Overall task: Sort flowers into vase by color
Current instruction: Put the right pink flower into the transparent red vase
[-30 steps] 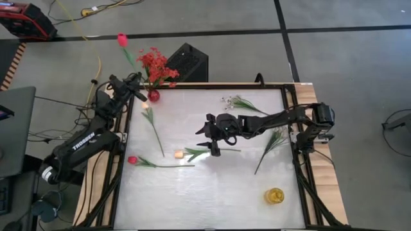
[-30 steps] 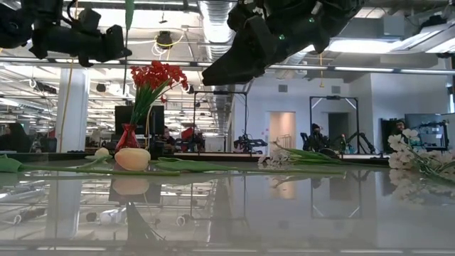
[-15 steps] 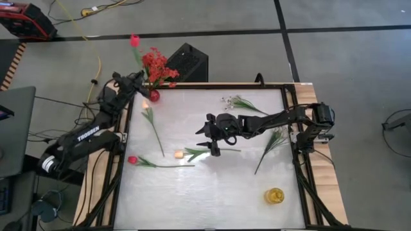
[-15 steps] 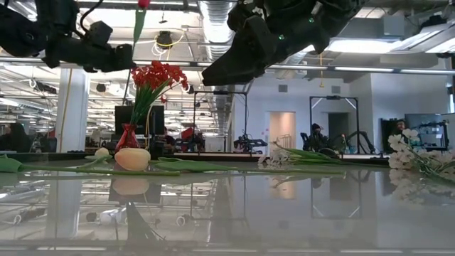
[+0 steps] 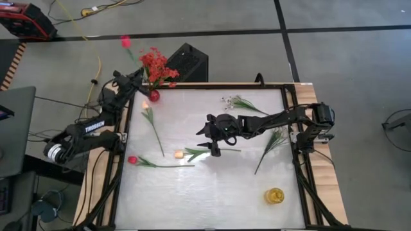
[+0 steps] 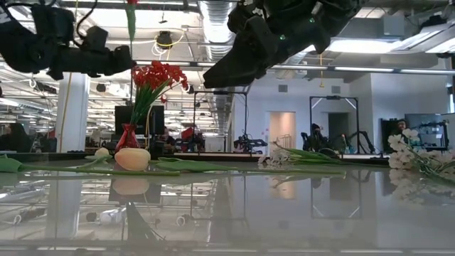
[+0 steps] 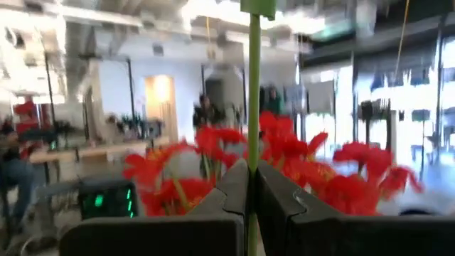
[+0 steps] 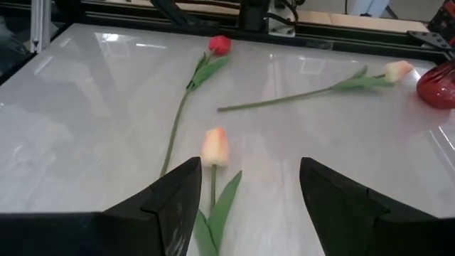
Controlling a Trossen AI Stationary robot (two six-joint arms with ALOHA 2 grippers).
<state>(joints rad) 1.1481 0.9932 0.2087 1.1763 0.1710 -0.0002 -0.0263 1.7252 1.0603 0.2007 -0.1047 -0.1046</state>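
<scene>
High view: left end effector (image 5: 136, 82), clenched on red tulip (image 5: 125, 42), about where it was.

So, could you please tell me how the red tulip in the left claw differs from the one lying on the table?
The held red tulip stands upright, its stem pinched in the shut left claw beside the red vase. The red tulip on the table lies flat, untouched, near the left edge. The first hangs over the floor, beyond the table's corner. Both have red heads on thin green stems.

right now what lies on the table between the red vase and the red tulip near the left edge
In the high view, a pale tulip lies between the red vase and the red tulip, its bud toward the vase.
</scene>
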